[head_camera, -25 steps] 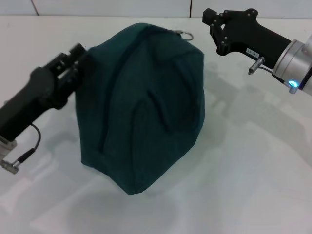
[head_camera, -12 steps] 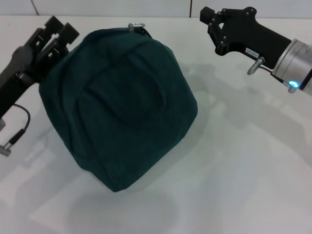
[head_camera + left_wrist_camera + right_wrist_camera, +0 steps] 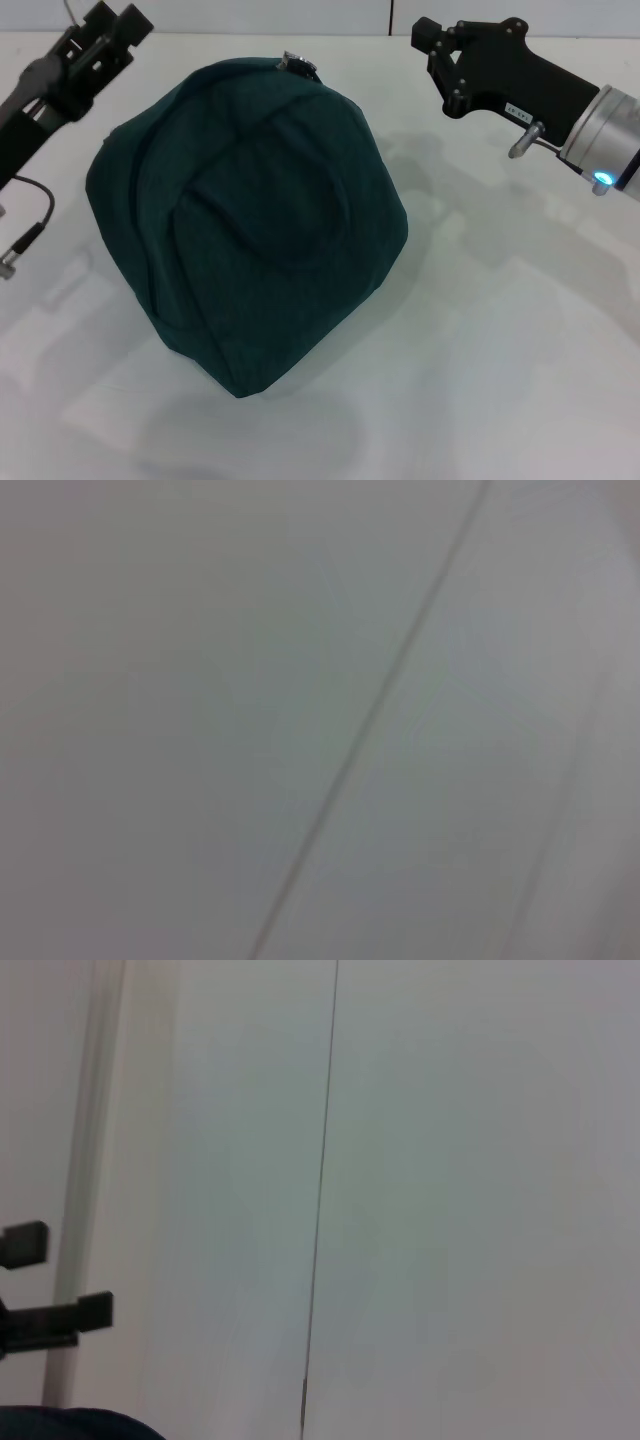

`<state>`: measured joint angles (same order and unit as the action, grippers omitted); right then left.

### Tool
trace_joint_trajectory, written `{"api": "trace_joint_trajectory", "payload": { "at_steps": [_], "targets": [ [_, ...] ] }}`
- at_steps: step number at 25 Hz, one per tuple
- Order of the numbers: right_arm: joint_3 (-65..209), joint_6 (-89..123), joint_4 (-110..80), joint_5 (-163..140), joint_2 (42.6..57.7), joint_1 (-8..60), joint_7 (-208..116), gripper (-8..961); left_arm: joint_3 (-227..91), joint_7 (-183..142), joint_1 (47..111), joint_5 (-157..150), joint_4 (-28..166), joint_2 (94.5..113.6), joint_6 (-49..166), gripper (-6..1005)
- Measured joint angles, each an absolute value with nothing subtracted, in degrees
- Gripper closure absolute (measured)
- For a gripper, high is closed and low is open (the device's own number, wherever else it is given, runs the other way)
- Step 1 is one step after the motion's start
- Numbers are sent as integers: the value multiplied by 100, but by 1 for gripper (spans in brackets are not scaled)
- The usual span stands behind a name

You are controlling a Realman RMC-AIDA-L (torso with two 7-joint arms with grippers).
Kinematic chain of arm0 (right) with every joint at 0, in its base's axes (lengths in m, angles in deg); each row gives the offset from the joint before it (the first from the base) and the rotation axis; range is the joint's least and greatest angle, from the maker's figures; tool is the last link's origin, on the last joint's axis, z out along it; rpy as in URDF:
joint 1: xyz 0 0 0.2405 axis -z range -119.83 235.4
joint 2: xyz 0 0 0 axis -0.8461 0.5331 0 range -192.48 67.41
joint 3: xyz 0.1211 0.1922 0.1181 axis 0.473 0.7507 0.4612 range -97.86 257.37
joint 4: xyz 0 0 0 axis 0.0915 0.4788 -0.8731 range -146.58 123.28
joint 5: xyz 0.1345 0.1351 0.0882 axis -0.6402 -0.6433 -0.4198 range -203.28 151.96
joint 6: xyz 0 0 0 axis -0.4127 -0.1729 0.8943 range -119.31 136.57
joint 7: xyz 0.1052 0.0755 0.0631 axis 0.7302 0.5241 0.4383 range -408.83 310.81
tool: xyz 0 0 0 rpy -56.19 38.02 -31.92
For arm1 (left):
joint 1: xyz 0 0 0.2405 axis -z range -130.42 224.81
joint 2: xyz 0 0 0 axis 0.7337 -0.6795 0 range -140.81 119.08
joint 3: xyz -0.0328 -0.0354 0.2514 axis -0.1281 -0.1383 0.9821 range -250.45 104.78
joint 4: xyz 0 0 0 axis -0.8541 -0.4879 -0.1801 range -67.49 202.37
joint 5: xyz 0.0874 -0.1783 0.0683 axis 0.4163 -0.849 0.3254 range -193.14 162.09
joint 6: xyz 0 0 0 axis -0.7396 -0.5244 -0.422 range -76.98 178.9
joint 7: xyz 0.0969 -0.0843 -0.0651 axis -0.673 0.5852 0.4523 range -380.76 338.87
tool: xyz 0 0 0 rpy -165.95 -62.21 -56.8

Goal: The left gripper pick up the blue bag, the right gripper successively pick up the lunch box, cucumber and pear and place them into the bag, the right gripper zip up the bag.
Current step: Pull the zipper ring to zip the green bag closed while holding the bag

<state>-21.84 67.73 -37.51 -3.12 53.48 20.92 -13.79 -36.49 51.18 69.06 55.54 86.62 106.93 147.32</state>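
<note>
From the head view, the bag sits on the table as a closed, bulging lump, its ring pull at the far top edge; no lunch box, cucumber or pear shows anywhere, so they are probably inside already. The zip itself is not clear enough to say whether it runs fully shut, but the work looks at or near its end, and doing it well now means backing both arms off cleanly without snagging fabric or tipping the bag. The left gripper is up at the far left, apart from the bag and touching nothing; its fingers are wide open with nothing between them. The right gripper hangs at the far right, well clear of the bag and off to the side of the ring pull, and whether its fingers are parted I cannot tell from this angle. If the zip needs a last tug, that gripper would have to come across to the ring and pull along the seam while the bag is steadied. The left wrist view shows only a pale wall with a thin seam, no bag and no fingers. The right wrist view shows the same pale wall, with the left gripper's two finger ends at one edge, parted and empty, and a sliver of the bag in the corner beneath.
</note>
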Motion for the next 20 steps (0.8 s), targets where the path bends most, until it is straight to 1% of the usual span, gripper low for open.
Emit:
{"api": "trace_joint_trajectory", "payload": {
  "at_steps": [3, 9, 16, 20],
  "targets": [
    [-2184, 6774, -3749, -314, 5348, 2094, -1383, 951, -3646, 5800, 6929, 5582, 8946, 10659, 14192, 107],
    [-2184, 6844, -3748, -317, 5348, 2115, -1385, 950, -3595, 7207, 7030, 6029, 9383, 10406, 13141, 107],
    [-2184, 6868, -3768, -319, 5344, 2191, -1386, 949, -3590, 8662, 7052, 6992, 9861, 10151, 12880, 108],
    [-2184, 6891, -3769, -323, 5337, 2195, -1386, 949, -3470, 9618, 7087, 7749, 10244, 10083, 13024, 108]
  ]
}}
